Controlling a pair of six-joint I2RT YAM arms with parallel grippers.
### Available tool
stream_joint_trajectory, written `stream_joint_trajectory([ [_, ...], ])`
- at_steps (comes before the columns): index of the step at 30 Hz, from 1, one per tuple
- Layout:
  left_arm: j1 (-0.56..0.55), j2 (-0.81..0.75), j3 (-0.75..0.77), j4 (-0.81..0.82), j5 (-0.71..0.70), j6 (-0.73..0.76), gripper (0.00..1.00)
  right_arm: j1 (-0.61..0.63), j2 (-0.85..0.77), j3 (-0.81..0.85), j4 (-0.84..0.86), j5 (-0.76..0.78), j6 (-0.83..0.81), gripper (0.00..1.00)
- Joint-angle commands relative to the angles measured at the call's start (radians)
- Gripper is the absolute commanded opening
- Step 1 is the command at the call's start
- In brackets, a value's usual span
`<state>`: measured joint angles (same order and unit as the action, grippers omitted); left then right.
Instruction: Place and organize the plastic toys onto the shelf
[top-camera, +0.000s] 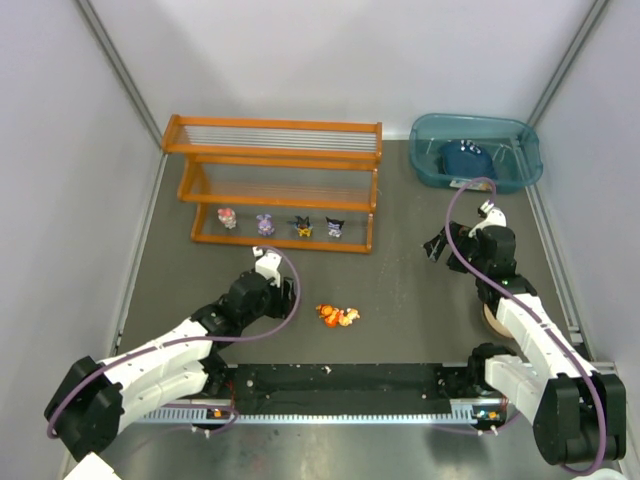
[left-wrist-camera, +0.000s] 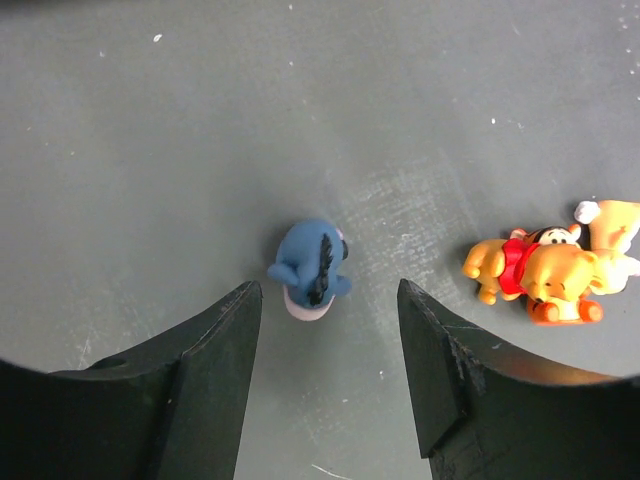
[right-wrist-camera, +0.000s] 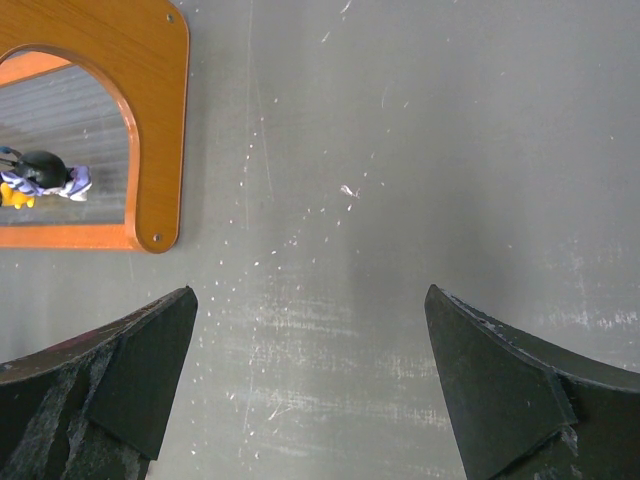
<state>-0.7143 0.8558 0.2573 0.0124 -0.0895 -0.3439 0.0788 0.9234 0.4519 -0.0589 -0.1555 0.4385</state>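
— So, where does the blue toy (left-wrist-camera: 310, 268) sit against the left gripper (top-camera: 268, 262)?

— Just at its tips. The left wrist view has it on the table (top-camera: 400, 290), its lower edge reaching in between the two dark fingers (left-wrist-camera: 215, 370) and touching neither. The jaws stand apart, released, gripping nothing.

— And the other toys?

— A cluster of orange and yellow toys (left-wrist-camera: 545, 270) lies to the right of the blue one, outside the jaws. From above, that cluster sits near the table's middle, right of the gripper.

— Does the top view show the blue one?

— No, the wrist covers it there. What the top view does give is the shelf (top-camera: 275, 185) at the far side, with four toys (top-camera: 265, 224) in a row on its lowest tier, and a teal bin (top-camera: 475, 150) at the far right holding a dark blue item (top-camera: 465, 158).

— The right gripper (right-wrist-camera: 310, 300)?

— Spread wide and empty over bare table. Its camera catches the shelf's orange end panel and one black and purple toy (right-wrist-camera: 45, 175) through the opening.

— How do the arms lie?

— The left arm stretches low from its base toward the centre, wrist tipped down in front of the shelf. The right arm is folded at the elbow, its gripper in front of the bin, right of the shelf.
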Motion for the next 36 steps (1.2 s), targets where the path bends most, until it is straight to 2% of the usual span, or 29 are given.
stream_joint_trajectory([
  [1,-0.007,0.002,0.031,-0.008,-0.047,-0.03,0.62,0.009,-0.005,0.004,0.037,-0.007,-0.001,0.99],
  [14,-0.016,0.066,0.057,-0.008,-0.084,-0.044,0.53,0.01,-0.006,0.004,0.037,-0.004,-0.001,0.99],
  [36,-0.019,0.132,0.085,0.026,-0.085,-0.004,0.56,0.01,-0.003,0.004,0.036,0.002,-0.004,0.99],
])
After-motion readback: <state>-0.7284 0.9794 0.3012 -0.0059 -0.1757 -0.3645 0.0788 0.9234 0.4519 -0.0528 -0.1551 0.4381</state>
